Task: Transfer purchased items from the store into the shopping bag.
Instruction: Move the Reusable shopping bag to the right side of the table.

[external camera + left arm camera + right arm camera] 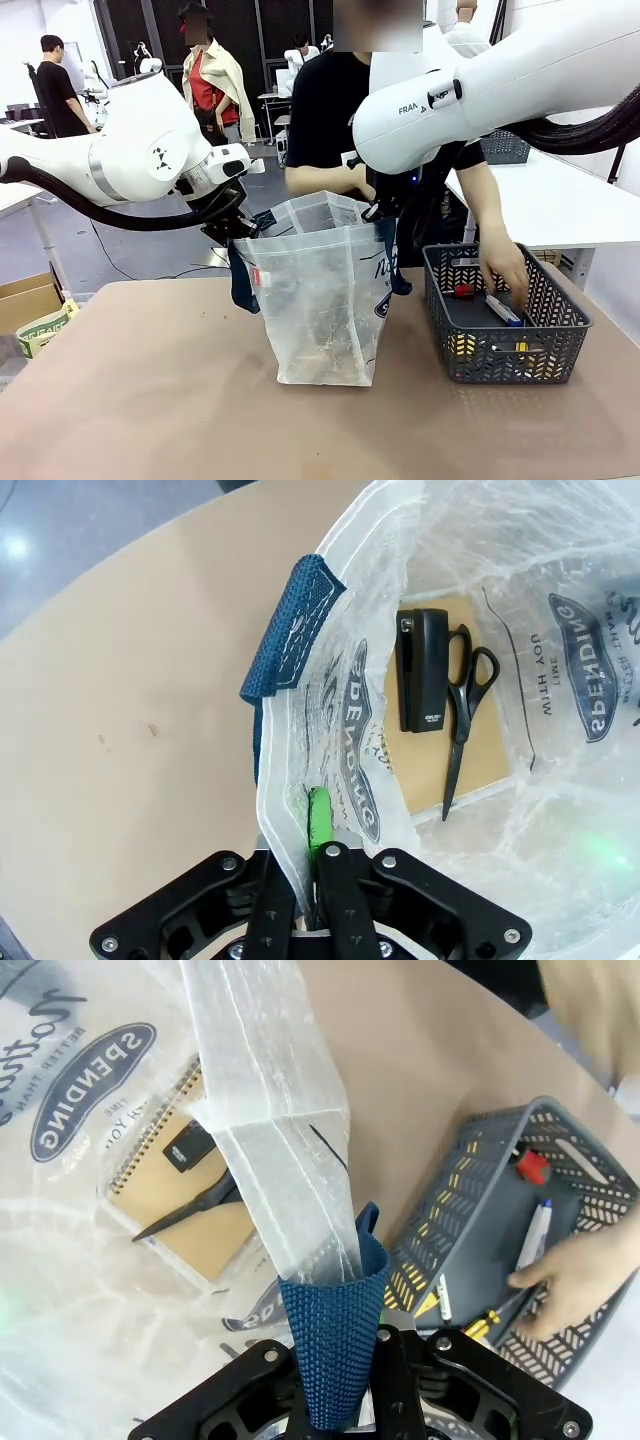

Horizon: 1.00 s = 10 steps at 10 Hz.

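The light brown table (150, 400) is carrying two things side by side. At its middle, the translucent white plastic shopping bag (320, 300) with navy blue strap handles is standing upright, its mouth pulled open. Near the bag's right side, the rectangular dark grey plastic basket (505, 350) with lattice sides is sitting on the table.

The left gripper (235, 225) is pinching the bag's left rim. In its wrist view the gripper (310, 865) is pressing its fingers narrow on the thin plastic wall, one green pad (318, 820) showing through it, and a navy strap handle (290, 630) is hanging just beside. The right gripper (385, 210) is holding the opposite rim; there its fingers (340, 1360) are clamping a folded navy strap (335, 1330).

Inside the bag, a black stapler (422, 670) and black scissors (465, 715) are lying on a brown spiral-bound notebook (480, 750).

Farther off, a person in a black top (325, 110) is standing at the far side, with one hand (505, 268) reaching into the basket, close to a white pen with a blue cap (537, 1235) and a small red object (533, 1165).
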Motion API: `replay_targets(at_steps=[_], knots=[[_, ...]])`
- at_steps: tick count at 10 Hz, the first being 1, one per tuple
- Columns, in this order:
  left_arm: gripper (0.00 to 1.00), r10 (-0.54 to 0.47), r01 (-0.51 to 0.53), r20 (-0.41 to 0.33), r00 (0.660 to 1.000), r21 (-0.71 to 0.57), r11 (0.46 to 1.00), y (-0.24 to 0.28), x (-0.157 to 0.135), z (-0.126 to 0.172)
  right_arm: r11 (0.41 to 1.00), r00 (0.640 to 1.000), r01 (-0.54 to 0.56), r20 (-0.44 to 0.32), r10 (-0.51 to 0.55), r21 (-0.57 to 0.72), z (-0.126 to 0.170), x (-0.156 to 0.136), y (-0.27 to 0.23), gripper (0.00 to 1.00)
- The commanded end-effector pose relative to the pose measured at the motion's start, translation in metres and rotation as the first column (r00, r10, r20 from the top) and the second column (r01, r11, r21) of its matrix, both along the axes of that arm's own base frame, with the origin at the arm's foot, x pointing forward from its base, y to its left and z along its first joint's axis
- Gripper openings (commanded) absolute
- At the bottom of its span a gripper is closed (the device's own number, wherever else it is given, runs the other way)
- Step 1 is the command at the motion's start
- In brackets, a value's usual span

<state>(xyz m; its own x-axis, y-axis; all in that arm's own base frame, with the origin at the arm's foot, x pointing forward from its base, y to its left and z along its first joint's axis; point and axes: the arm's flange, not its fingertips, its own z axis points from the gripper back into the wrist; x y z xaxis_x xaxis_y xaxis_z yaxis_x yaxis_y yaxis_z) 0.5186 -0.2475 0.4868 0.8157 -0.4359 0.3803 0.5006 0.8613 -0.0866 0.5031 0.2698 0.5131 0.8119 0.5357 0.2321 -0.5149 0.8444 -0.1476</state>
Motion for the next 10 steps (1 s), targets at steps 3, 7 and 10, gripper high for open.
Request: replay_targets(at_steps=[3,7,10], knots=[[0.00,0.009,-0.009,-0.003,1.000,-0.014,1.000,0.0018,-0.0006,0.0011,1.000,1.000,0.001,0.005,-0.001,0.002,0.0024,-0.0003,-0.0005,0.00],[0.00,0.009,-0.009,-0.003,1.000,-0.014,1.000,0.0018,-0.0006,0.0011,1.000,1.000,0.001,0.005,-0.001,0.002,0.0024,-0.0003,-0.0005,0.00],[0.00,0.009,-0.009,-0.003,1.000,-0.014,1.000,0.0018,-0.0006,0.0011,1.000,1.000,0.001,0.005,-0.001,0.002,0.0024,-0.0003,-0.0005,0.00]])
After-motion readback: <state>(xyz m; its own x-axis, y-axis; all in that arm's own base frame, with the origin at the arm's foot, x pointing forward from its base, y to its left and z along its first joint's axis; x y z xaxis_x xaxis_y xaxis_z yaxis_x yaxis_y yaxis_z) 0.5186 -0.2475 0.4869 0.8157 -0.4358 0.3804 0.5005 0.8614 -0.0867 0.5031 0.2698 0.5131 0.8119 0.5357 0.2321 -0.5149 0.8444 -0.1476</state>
